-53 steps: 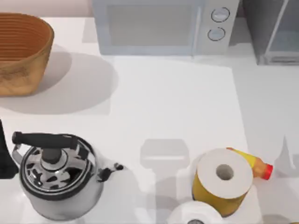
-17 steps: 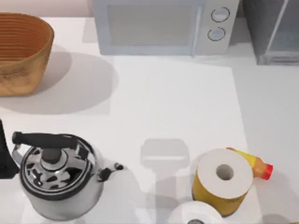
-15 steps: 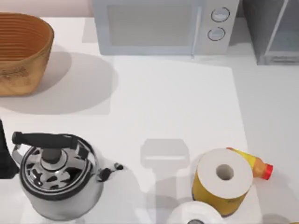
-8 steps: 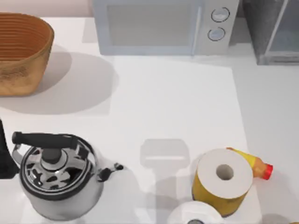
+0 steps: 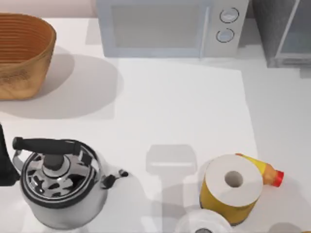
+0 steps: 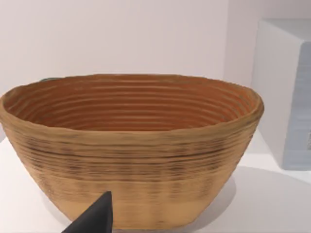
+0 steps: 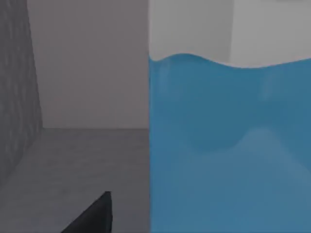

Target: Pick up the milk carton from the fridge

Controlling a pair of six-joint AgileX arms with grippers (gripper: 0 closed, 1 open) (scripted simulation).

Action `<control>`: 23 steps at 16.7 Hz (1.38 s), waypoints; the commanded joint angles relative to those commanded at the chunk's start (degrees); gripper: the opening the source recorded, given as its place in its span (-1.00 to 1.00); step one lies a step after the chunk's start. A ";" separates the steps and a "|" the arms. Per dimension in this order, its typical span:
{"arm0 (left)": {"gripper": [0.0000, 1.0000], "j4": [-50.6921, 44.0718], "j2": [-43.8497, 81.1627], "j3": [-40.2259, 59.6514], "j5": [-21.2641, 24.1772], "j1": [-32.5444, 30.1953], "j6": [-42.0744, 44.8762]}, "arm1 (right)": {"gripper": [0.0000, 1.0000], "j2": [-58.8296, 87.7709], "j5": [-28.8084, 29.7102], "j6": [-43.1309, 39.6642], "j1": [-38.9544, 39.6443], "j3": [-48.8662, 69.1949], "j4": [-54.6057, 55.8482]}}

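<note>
The milk carton (image 7: 228, 145) stands very close in the right wrist view, its sky-blue panel under a white top. It is inside the fridge (image 7: 73, 160), whose grey floor and walls surround it. A dark tip of my right gripper (image 7: 95, 216) reaches in low beside the carton, apart from it. From above, the fridge (image 5: 272, 29) is the dark grey box at the table's back right, with a pale framed door panel. My left arm (image 5: 4, 162) is parked at the left edge, and the dark tip of my left gripper (image 6: 95, 218) faces a basket.
A woven basket (image 5: 19, 53) stands at the back left, a light grey microwave (image 5: 170, 26) at the back middle. A steel kettle (image 5: 58, 182) sits front left. A paper roll (image 5: 232, 187), a yellow red-capped bottle (image 5: 267, 174) and a second roll (image 5: 204, 225) crowd the front right.
The arm shadow that lay to the right of the yellow bottle has gone from the table. Nothing on the table has moved.
</note>
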 joint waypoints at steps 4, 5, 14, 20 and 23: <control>1.00 0.00 0.00 0.00 0.00 0.00 0.00 | 1.00 -0.12 -0.12 0.01 -0.24 0.00 0.04; 1.00 0.00 0.00 0.00 0.00 0.00 0.00 | 1.00 0.51 -0.06 0.00 -0.11 0.78 -0.37; 1.00 0.00 0.00 0.00 0.00 0.00 0.00 | 1.00 8.42 1.86 -0.09 1.75 16.56 -8.18; 1.00 0.00 0.00 0.00 0.00 0.00 0.00 | 0.55 8.42 1.86 -0.09 1.75 16.56 -8.18; 1.00 0.00 0.00 0.00 0.00 0.00 0.00 | 0.10 8.42 1.86 -0.09 1.75 16.56 -8.18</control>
